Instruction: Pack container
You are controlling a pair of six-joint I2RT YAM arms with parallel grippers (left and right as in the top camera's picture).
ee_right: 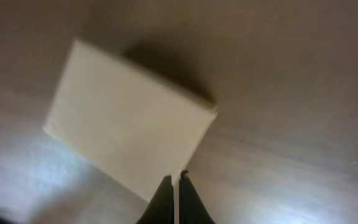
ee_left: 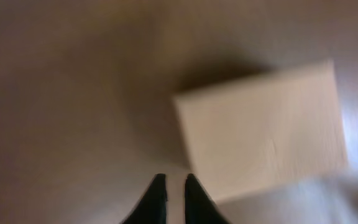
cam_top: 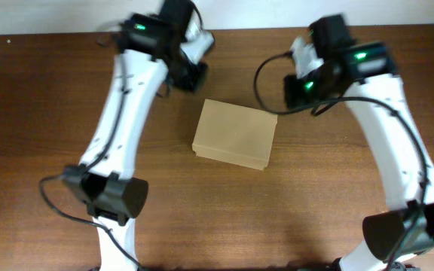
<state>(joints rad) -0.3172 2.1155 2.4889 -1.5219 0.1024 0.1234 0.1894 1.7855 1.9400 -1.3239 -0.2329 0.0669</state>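
The container [cam_top: 236, 134] is a tan cardboard box, lid shut, flat on the wooden table between the arms. It also shows in the left wrist view [ee_left: 266, 130] and the right wrist view [ee_right: 129, 118]. My left gripper [cam_top: 194, 71] hangs above the table off the box's far left corner; its fingers [ee_left: 176, 180] are nearly together with a narrow gap and hold nothing. My right gripper [cam_top: 296, 86] hangs off the box's far right corner; its fingers [ee_right: 177, 179] are shut and empty. Both wrist views are blurred.
The brown wooden table [cam_top: 51, 113] runs to a pale wall strip [cam_top: 51, 15] at the far edge. The arm bases stand at the near left [cam_top: 115, 199] and near right [cam_top: 398, 233].
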